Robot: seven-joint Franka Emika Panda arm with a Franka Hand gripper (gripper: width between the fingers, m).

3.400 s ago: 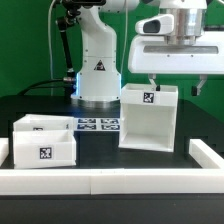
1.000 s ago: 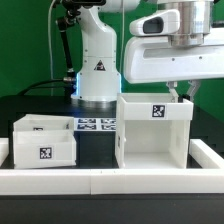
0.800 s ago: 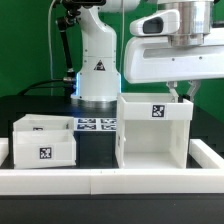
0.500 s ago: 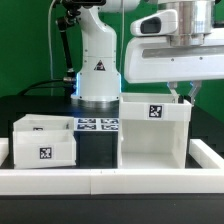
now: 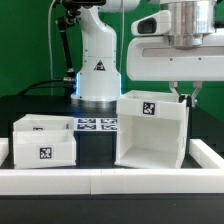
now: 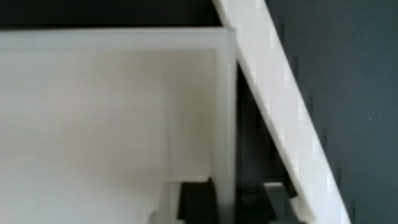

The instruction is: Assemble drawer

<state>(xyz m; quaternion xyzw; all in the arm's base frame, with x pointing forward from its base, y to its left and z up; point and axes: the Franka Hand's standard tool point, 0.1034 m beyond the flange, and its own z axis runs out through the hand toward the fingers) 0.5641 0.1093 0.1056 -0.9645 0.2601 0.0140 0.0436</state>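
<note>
while gripper (image 5: 183, 97) pinches its wall, tall shell (image 5: 150, 140) stands tilted; trays (image 5: 45, 150) lie close together.

The shell (image 5: 150, 130) looks like smooth white plastic, matt with a faint sheen (its inner walls equally plain in the wrist view). The trays (image 5: 43, 140) match it. The tabletop (image 5: 95, 150) is dull black; the robot base (image 5: 97, 62) glossy white.

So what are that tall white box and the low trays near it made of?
The tall shell looks like moulded plastic: uniform matt white, thin flat walls, crisp edges, no visible grain. The low trays look alike: smooth white, thin rims. Painted or printed material cannot be ruled out.
</note>
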